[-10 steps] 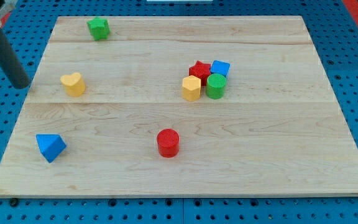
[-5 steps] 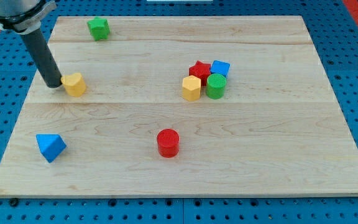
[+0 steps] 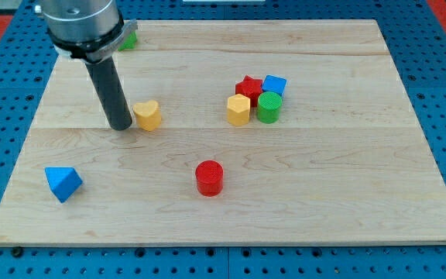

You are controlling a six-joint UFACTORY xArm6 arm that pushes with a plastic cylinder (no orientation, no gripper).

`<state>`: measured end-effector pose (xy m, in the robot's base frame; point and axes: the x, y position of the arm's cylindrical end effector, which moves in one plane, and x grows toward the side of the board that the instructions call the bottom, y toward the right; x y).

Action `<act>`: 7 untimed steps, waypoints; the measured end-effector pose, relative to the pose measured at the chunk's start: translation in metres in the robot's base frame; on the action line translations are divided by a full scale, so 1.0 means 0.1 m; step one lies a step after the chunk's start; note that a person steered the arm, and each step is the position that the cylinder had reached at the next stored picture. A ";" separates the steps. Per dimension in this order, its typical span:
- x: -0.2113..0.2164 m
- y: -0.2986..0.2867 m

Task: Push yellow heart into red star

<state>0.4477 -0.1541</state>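
The yellow heart [image 3: 148,115] lies on the wooden board [image 3: 324,186], left of the middle. My tip [image 3: 121,125] touches its left side. The red star [image 3: 248,86] sits right of the middle in a tight cluster, well to the right of the heart. The rod rises from the tip toward the view's top left.
Around the red star stand a yellow hexagon block [image 3: 238,110], a green cylinder [image 3: 269,107] and a blue block [image 3: 274,84]. A red cylinder [image 3: 209,177] stands at the lower middle. A blue triangular block [image 3: 62,183] is at the lower left. A green block [image 3: 128,39] shows behind the arm.
My tip came in from the left, met the yellow heart and pushed it rightward and slightly down. The other blocks have not moved.
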 end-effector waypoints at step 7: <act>-0.08 0.25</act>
<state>0.4398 -0.1288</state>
